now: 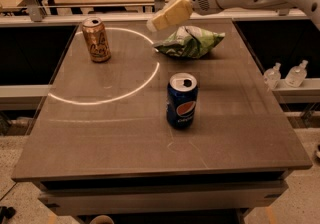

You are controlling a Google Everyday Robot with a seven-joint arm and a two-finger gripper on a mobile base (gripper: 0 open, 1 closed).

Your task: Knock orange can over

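The orange can point(96, 39) stands upright at the far left of the table, copper-orange with pale cursive lettering and a silver top. My gripper point(156, 23) hangs in the air over the far middle of the table, to the right of the can and well apart from it. Its pale fingers point(171, 14) point left toward the can. The white arm comes in from the upper right.
A blue Pepsi can point(182, 100) stands upright in the middle of the table. A green chip bag point(190, 42) lies at the far middle, just below the gripper. The dark table point(240, 138) has a bright ring of light on its left half. Two small bottles point(285, 74) stand off to the right.
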